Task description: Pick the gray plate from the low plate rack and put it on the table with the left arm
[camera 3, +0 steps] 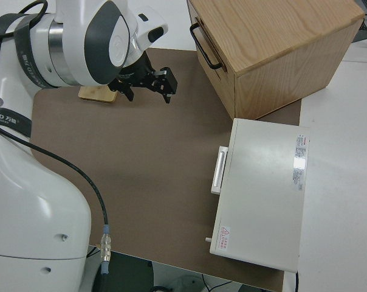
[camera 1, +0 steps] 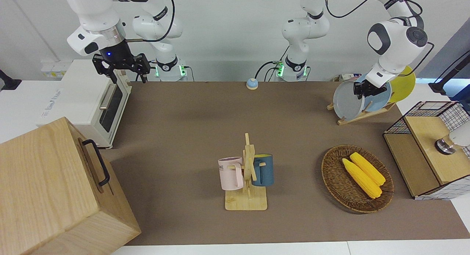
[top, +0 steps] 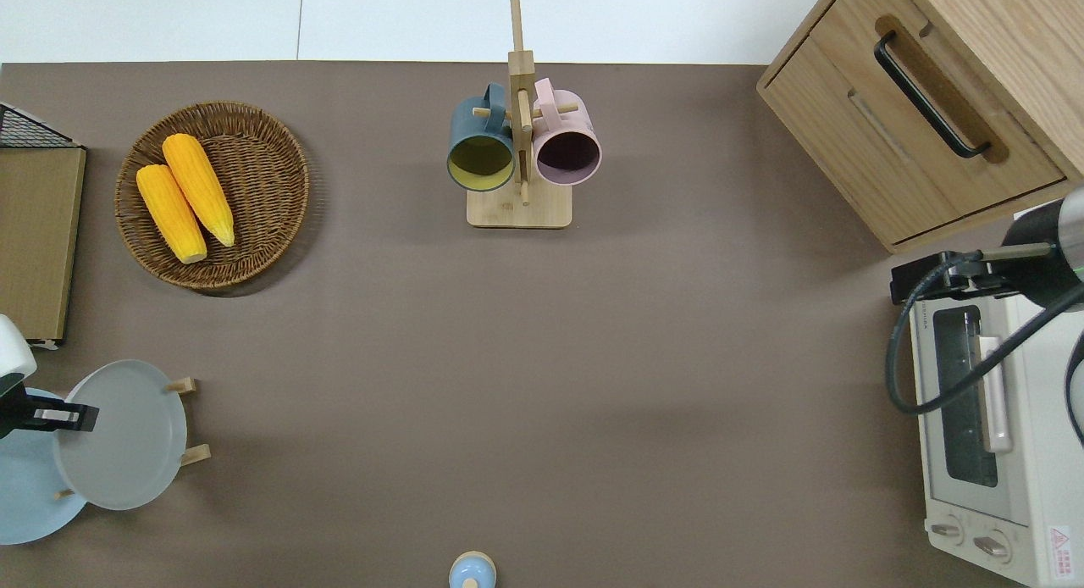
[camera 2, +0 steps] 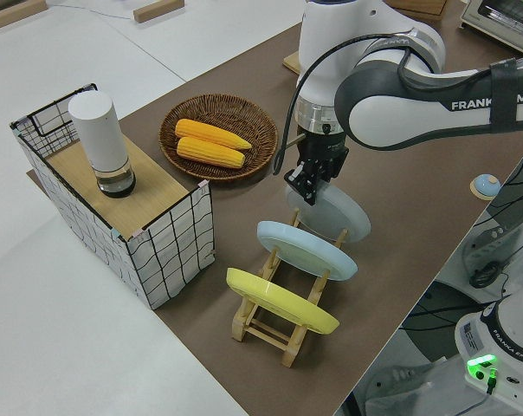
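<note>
The gray plate (camera 1: 346, 100) leans in the slot of the low plate rack (camera 1: 361, 116) that is farthest from the robots, at the left arm's end of the brown table (camera 1: 191, 130). My left gripper (camera 1: 364, 91) is at the plate's upper rim, with its fingers closed over that edge. The overhead view shows the gripper (top: 66, 416) on the plate (top: 127, 440) and two rack pegs (top: 193, 420). The left side view shows the gripper (camera 2: 303, 184) on the plate (camera 2: 338, 218) and the rack (camera 2: 279, 322). My right arm is parked, its gripper (camera 1: 121, 69) open.
A light blue plate (camera 1: 381, 97) and a yellow plate (camera 1: 404, 86) stand in the same rack, nearer to the robots. A wicker basket (camera 1: 332, 178) of corn, a wire box (camera 1: 422, 152) and a mug tree (camera 1: 246, 174) lie farther out. A toaster oven (camera 1: 84, 100) and a wooden cabinet (camera 1: 47, 189) are at the right arm's end.
</note>
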Controlling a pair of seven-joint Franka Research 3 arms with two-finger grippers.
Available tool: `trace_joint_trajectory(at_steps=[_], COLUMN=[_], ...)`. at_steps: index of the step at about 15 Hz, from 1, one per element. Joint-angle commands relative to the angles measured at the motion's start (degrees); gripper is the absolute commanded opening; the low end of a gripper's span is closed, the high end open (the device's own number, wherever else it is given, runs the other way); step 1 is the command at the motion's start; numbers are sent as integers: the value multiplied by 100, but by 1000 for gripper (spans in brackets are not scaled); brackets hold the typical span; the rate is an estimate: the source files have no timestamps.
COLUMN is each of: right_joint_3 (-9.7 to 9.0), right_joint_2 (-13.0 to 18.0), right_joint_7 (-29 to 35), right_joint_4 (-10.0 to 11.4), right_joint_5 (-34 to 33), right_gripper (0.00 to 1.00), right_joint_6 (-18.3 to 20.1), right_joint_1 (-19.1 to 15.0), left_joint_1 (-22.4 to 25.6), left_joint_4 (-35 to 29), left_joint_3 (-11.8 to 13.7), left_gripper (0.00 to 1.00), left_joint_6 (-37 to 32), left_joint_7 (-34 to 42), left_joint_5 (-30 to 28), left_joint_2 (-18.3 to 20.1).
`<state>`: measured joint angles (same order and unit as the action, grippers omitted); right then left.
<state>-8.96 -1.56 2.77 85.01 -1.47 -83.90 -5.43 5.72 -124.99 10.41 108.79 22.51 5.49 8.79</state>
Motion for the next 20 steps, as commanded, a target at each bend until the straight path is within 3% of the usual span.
trace_joint_trajectory(at_steps=[1, 12, 17, 20], right_joint_3=[34, 34, 34, 34], right_joint_2=[-2, -2, -2, -2], right_joint_7=[22, 22, 22, 22], right_joint_4=[-37, -37, -37, -37], right_joint_5=[15, 15, 15, 15], right_gripper=[983, 983, 983, 983], right_joint_6=[5, 5, 5, 5], right_joint_1=[42, 42, 42, 42], left_joint_1=[26, -62, -62, -71], left_joint_4=[-175, 764, 1248, 1670], left_joint_3=[5, -109, -495, -881], left_gripper=[0, 0, 0, 0], left_joint_6=[55, -1165, -1948, -2589], left_joint_7=[69, -168, -660, -1046], left_joint_5=[84, 93, 207, 198], left_joint_2=[237, 623, 878, 914])
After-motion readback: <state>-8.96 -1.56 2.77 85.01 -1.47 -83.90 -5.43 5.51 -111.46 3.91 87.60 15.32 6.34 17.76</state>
